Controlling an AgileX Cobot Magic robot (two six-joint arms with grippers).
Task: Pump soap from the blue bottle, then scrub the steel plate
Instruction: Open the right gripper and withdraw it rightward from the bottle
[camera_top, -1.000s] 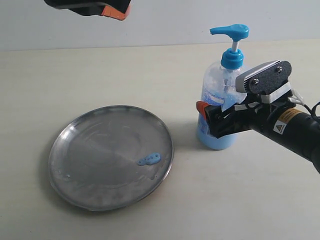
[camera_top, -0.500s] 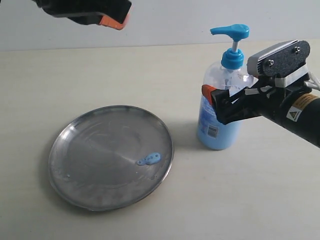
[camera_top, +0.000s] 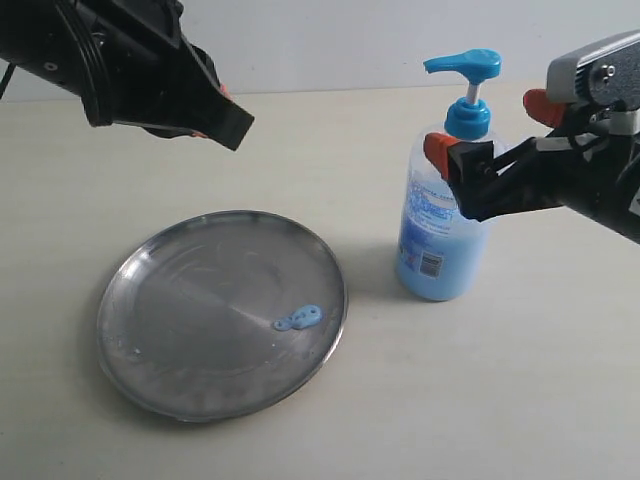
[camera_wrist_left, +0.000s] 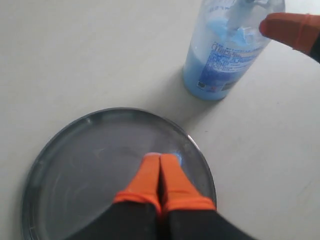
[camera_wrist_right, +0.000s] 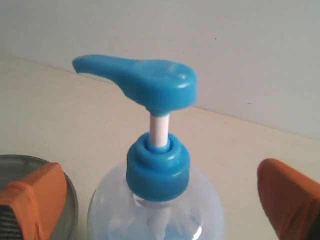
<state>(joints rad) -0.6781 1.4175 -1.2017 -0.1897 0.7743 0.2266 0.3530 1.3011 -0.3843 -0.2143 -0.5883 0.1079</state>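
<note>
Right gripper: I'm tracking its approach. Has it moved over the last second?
Yes. The right gripper rose from the blue bottle's label height to its collar.

Open worktop (camera_top: 520, 400) at the front and right; bottle and both arms crowd the back.
The steel plate (camera_top: 180, 300) lies flat on the left, reachable from above, with only a small soap (camera_top: 298, 319) blob near its right edge. The left pincer (camera_wrist_left: 161, 167), tips pressed together, hangs above it. A narrow bare strip separates the plate from the upright blue bottle (camera_top: 440, 230). The right pincer (camera_top: 490, 128) stands with jaws spread wide either side of the bottle's neck, not touching, blocking both flanks; the pump head is free from above.
</note>
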